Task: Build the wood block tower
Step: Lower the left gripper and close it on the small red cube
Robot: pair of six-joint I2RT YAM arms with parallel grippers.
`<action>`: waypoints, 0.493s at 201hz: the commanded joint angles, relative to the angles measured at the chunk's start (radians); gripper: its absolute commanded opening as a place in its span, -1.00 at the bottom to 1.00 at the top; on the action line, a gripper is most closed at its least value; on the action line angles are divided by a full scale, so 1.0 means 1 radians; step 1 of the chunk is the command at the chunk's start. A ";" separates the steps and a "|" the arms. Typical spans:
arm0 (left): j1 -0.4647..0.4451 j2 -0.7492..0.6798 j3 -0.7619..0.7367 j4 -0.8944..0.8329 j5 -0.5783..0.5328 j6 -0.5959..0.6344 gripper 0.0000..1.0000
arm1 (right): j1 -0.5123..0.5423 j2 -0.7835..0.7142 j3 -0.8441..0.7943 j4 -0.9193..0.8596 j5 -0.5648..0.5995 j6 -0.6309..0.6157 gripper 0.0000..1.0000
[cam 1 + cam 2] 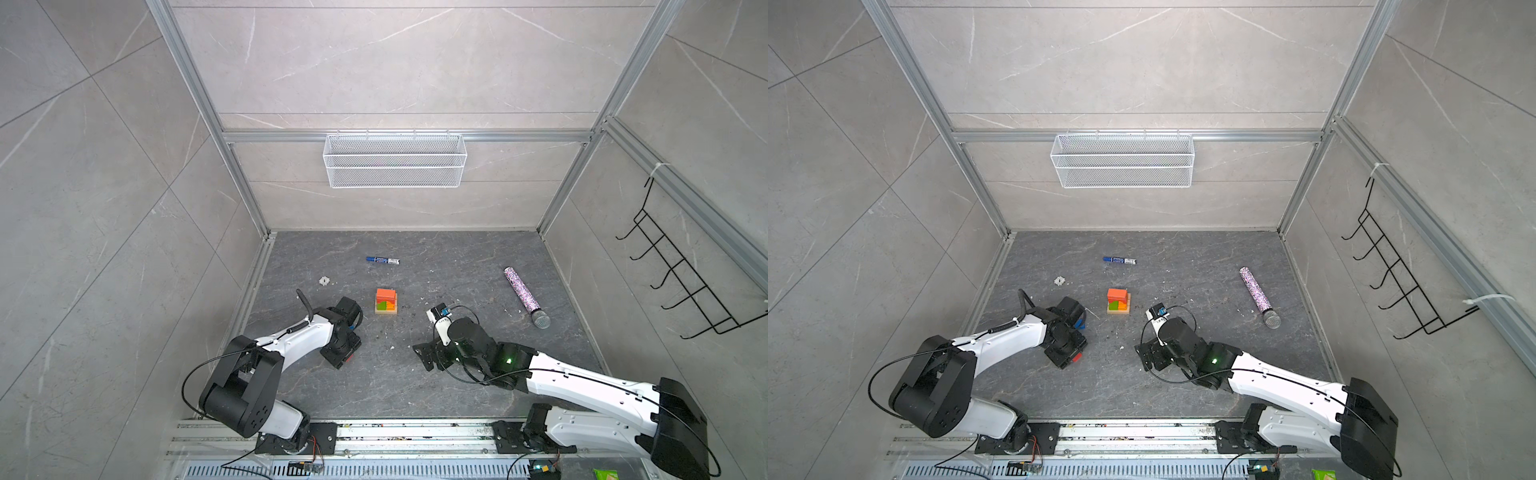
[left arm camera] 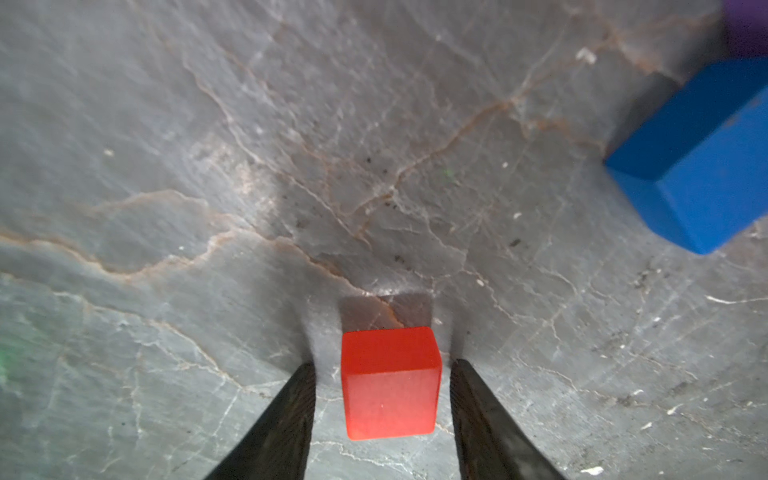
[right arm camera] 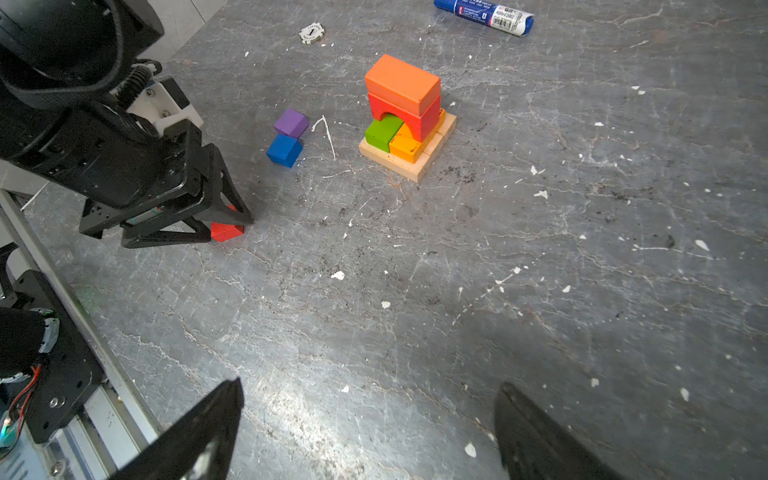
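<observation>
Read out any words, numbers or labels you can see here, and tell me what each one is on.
"1": printed on the small white round chip lying on the table.
Blue marker pen: its white label carries print and a barcode, too blurred to read.
Tower: no writing on its blocks.
Glittery microphone: no writing visible.

The view's edge crops the purple cube [image 2: 748, 25] and blue cube [image 2: 702, 162].
</observation>
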 commanded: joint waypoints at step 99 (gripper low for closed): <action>0.006 0.040 0.039 -0.034 0.000 0.111 -0.26 | 0.010 -0.010 0.018 -0.020 0.019 -0.001 0.87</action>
